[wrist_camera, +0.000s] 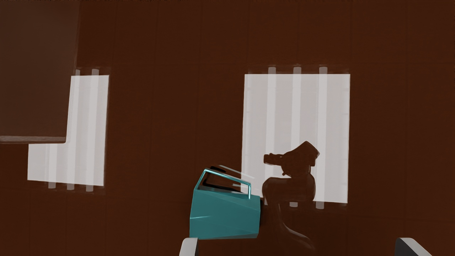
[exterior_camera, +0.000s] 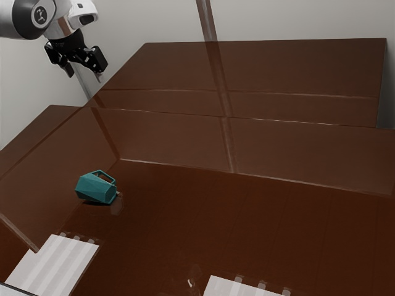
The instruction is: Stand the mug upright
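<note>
Mug is blue-green and lies on its side on the shiny brown desk. It is low down, toward the exterior view's left. Its handle sticks up, so the mug is not standing. The robot arm comes in at the exterior view's upper left, and the black tool hangs high up, well apart from the mug. In the wrist view, the two fingers of the tool are wide apart and hold nothing. The mug looks closer to one finger than to the other. White shiny patches show on the desk, and a dark shape like the arm is in one of them, beside the mug.
</note>
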Available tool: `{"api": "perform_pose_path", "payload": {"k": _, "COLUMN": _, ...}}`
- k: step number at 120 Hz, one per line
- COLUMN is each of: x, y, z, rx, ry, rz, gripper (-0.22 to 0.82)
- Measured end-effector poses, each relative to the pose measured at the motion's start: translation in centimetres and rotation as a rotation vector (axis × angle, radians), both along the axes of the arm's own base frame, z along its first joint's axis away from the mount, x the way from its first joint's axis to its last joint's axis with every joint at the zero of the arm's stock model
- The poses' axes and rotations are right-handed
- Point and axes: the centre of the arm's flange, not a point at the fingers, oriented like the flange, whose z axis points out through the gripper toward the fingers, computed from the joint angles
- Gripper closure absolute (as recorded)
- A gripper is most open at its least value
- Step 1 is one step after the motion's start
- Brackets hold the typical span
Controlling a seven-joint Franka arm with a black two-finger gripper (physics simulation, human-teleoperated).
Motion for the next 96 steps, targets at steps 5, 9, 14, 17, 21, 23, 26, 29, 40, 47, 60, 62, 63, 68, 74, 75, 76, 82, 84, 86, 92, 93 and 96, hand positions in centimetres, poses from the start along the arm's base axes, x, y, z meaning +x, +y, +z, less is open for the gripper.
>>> {"api": "perform_pose_path", "payload": {"k": 5, "x": 0.0, "y": 0.0, "z": 0.0, "rx": -0.002, "ry": -0.001, "rz": -0.002, "gripper": 0.0}}
{"api": "perform_pose_path", "payload": {"k": 9, "x": 0.0, "y": -0.1, "z": 0.0, "rx": -0.01, "ry": -0.002, "rz": -0.003, "gripper": 0.0}}
{"api": "perform_pose_path", "payload": {"k": 14, "x": 0.0, "y": -0.1, "z": 0.0, "rx": -0.017, "ry": -0.002, "rz": -0.005, "gripper": 0.0}}
{"api": "perform_pose_path", "payload": {"k": 17, "x": 0.0, "y": -0.1, "z": -0.1, "rx": -0.021, "ry": -0.002, "rz": -0.005, "gripper": 0.0}}
{"api": "perform_pose_path", "payload": {"k": 21, "x": 0.0, "y": -0.1, "z": -0.1, "rx": -0.025, "ry": -0.002, "rz": -0.006, "gripper": 0.0}}
{"api": "perform_pose_path", "payload": {"k": 23, "x": 0.0, "y": -0.2, "z": -0.1, "rx": -0.026, "ry": -0.002, "rz": -0.007, "gripper": 0.0}}
{"api": "perform_pose_path", "payload": {"k": 26, "x": 0.0, "y": -0.2, "z": -0.1, "rx": -0.028, "ry": -0.002, "rz": -0.007, "gripper": 0.0}}
{"api": "perform_pose_path", "payload": {"k": 29, "x": 0.0, "y": -0.1, "z": -0.1, "rx": -0.03, "ry": -0.003, "rz": -0.007, "gripper": 0.0}}
{"api": "perform_pose_path", "payload": {"k": 40, "x": 0.0, "y": 0.6, "z": -0.3, "rx": -0.034, "ry": 0.002, "rz": 0.003, "gripper": 0.0}}
{"api": "perform_pose_path", "payload": {"k": 47, "x": 0.0, "y": 1.5, "z": -0.4, "rx": -0.038, "ry": 0.006, "rz": 0.019, "gripper": 0.0}}
{"api": "perform_pose_path", "payload": {"k": 60, "x": -0.2, "y": 3.4, "z": -1.5, "rx": -0.115, "ry": 0.032, "rz": 0.06, "gripper": 0.0}}
{"api": "perform_pose_path", "payload": {"k": 62, "x": -0.2, "y": 3.9, "z": -1.9, "rx": -0.135, "ry": 0.038, "rz": 0.071, "gripper": 0.0}}
{"api": "perform_pose_path", "payload": {"k": 63, "x": -0.2, "y": 4.2, "z": -2.1, "rx": -0.145, "ry": 0.041, "rz": 0.077, "gripper": 0.0}}
{"api": "perform_pose_path", "payload": {"k": 68, "x": -0.4, "y": 5.8, "z": -3.1, "rx": -0.194, "ry": 0.055, "rz": 0.113, "gripper": 0.0}}
{"api": "perform_pose_path", "payload": {"k": 74, "x": -0.7, "y": 8.3, "z": -4.4, "rx": -0.25, "ry": 0.069, "rz": 0.167, "gripper": 0.0}}
{"api": "perform_pose_path", "payload": {"k": 75, "x": -0.7, "y": 8.7, "z": -4.5, "rx": -0.259, "ry": 0.07, "rz": 0.176, "gripper": 0.0}}
{"api": "perform_pose_path", "payload": {"k": 76, "x": -0.8, "y": 9.1, "z": -4.7, "rx": -0.268, "ry": 0.072, "rz": 0.185, "gripper": 0.0}}
{"api": "perform_pose_path", "payload": {"k": 82, "x": -1.2, "y": 11.6, "z": -5.8, "rx": -0.314, "ry": 0.085, "rz": 0.239, "gripper": 0.0}}
{"api": "perform_pose_path", "payload": {"k": 84, "x": -1.4, "y": 12.4, "z": -6.2, "rx": -0.328, "ry": 0.09, "rz": 0.256, "gripper": 0.0}}
{"api": "perform_pose_path", "payload": {"k": 86, "x": -1.5, "y": 13.3, "z": -6.5, "rx": -0.341, "ry": 0.096, "rz": 0.274, "gripper": 0.0}}
{"api": "perform_pose_path", "payload": {"k": 92, "x": -2.0, "y": 15.7, "z": -7.7, "rx": -0.38, "ry": 0.119, "rz": 0.324, "gripper": 0.0}}
{"api": "perform_pose_path", "payload": {"k": 93, "x": -2.1, "y": 16.1, "z": -7.9, "rx": -0.386, "ry": 0.123, "rz": 0.333, "gripper": 0.0}}
{"api": "perform_pose_path", "payload": {"k": 96, "x": -2.4, "y": 17.3, "z": -8.5, "rx": -0.403, "ry": 0.137, "rz": 0.357, "gripper": 0.0}}
